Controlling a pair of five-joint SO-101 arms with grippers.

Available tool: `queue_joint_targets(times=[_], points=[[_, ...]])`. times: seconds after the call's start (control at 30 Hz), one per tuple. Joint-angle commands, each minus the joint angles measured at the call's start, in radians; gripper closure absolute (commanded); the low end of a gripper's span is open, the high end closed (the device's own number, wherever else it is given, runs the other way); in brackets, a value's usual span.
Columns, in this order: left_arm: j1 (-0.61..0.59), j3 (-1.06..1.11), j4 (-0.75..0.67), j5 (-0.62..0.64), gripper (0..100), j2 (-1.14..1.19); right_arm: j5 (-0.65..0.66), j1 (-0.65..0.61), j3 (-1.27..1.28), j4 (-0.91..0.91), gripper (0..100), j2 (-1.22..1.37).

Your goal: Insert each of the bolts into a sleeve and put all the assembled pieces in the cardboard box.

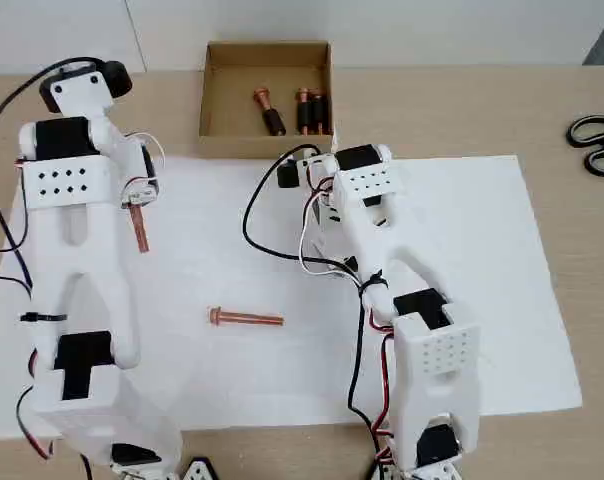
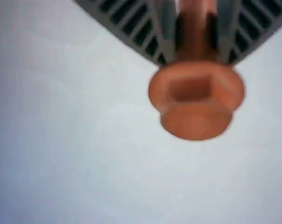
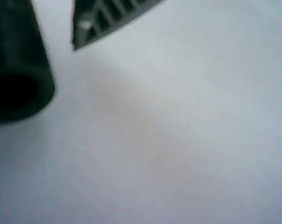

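Copper bolt, flanged hex head outward, clamped tight by its shank in the left pincer, above white paper. Probably the insertion step: next, calls for lining shank with the black sleeve at the right pincer, grip there impossible to tell. Second bolt loose mid-paper; assembled pieces in the cardboard box.

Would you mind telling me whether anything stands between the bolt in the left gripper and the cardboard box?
Nothing visible does: only bare white paper lies between the bolt in the left gripper and the cardboard box.
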Motion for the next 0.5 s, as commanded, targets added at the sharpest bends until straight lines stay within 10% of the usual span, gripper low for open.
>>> queue_joint_targets(times=[0.0,0.47], points=[[0.002,0.001,-0.005,0.006,99,-0.066,-0.009,0.002,-0.011,0.015,80.9,-0.061],[0.002,0.001,-0.005,0.006,99,-0.066,0.025,-0.025,-0.008,-0.051,81.2,-0.056]])
